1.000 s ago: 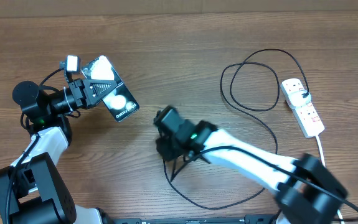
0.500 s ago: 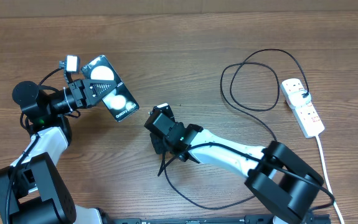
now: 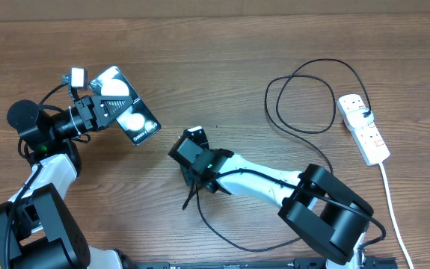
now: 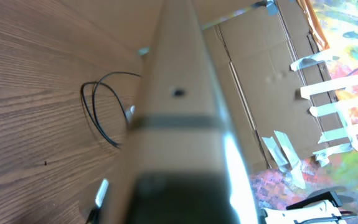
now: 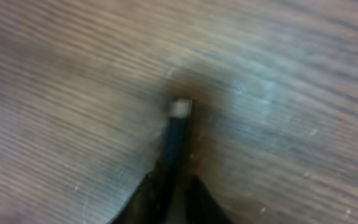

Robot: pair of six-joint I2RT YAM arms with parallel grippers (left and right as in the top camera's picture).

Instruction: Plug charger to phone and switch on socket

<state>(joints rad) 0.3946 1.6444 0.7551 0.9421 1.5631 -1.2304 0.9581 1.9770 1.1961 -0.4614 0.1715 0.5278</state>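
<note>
Wood-grain table, cardboard behind. Left gripper clamps the phone, tilted, at far left. Right gripper pinches the charger plug mid-table, well apart from it; the cable loops toward the socket at right.

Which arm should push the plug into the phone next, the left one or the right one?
Right. The right gripper already pinches the charger plug, with its tip poking out in front, so it probably only has to carry it over. The left gripper is busy holding the phone.
</note>
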